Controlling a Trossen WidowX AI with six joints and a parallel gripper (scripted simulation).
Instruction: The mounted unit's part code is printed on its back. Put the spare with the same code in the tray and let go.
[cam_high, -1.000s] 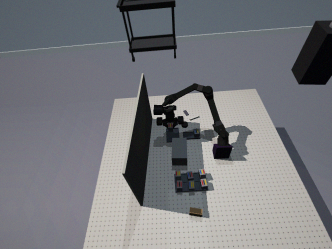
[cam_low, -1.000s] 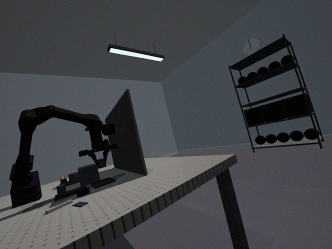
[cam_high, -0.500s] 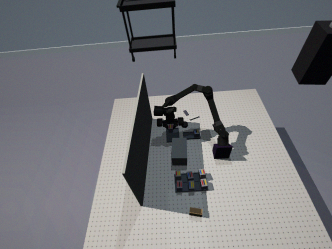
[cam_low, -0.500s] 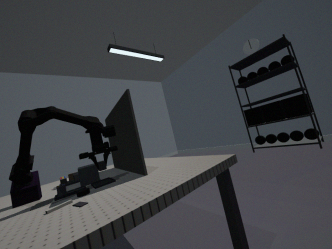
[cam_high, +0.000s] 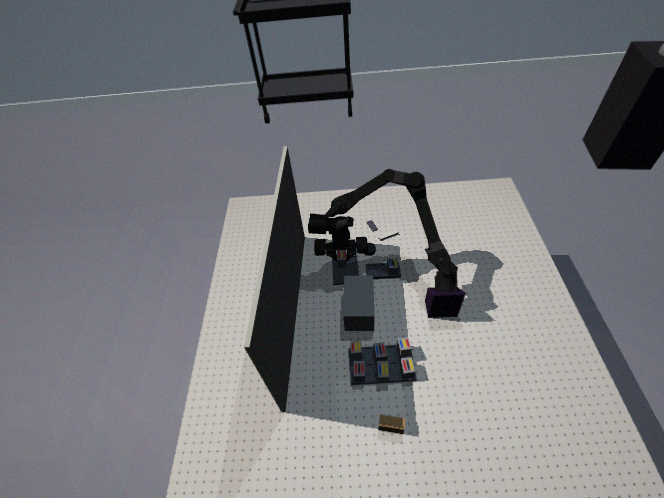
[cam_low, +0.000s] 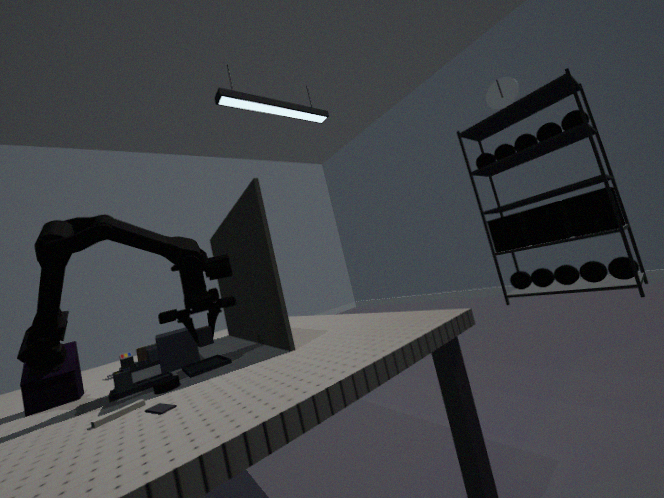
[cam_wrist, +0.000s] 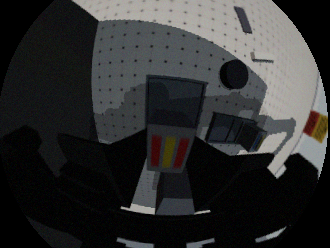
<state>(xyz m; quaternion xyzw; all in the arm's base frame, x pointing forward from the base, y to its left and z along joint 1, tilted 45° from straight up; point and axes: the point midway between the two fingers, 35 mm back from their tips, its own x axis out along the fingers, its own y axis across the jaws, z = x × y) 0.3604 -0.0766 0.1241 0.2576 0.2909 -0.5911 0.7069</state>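
My gripper (cam_high: 341, 257) (cam_low: 204, 337) (cam_wrist: 166, 132) is shut on a spare with red, yellow and red stripes (cam_high: 341, 255) (cam_wrist: 169, 151). It holds the spare a little above the near end of the dark square tray (cam_high: 345, 274) (cam_low: 208, 366) (cam_wrist: 176, 107); the tray shows nothing in it. The mounted unit (cam_high: 393, 263) (cam_low: 122, 380) (cam_wrist: 250, 137) stands in a small dark fixture right of the tray. Blue and yellow show on it, but its full code is too small to read. Several striped spares stand in the dark rack (cam_high: 370, 382) at the front.
A tall dark panel (cam_high: 276, 278) (cam_low: 252, 278) (cam_wrist: 47, 75) stands left of the tray. A grey block (cam_high: 358, 297) (cam_low: 175, 351) stands between tray and rack. A black puck (cam_low: 166, 383) (cam_wrist: 234, 74), a flat piece (cam_high: 372, 225) (cam_low: 160, 408) and a thin rod (cam_high: 389, 235) lie near the fixture.
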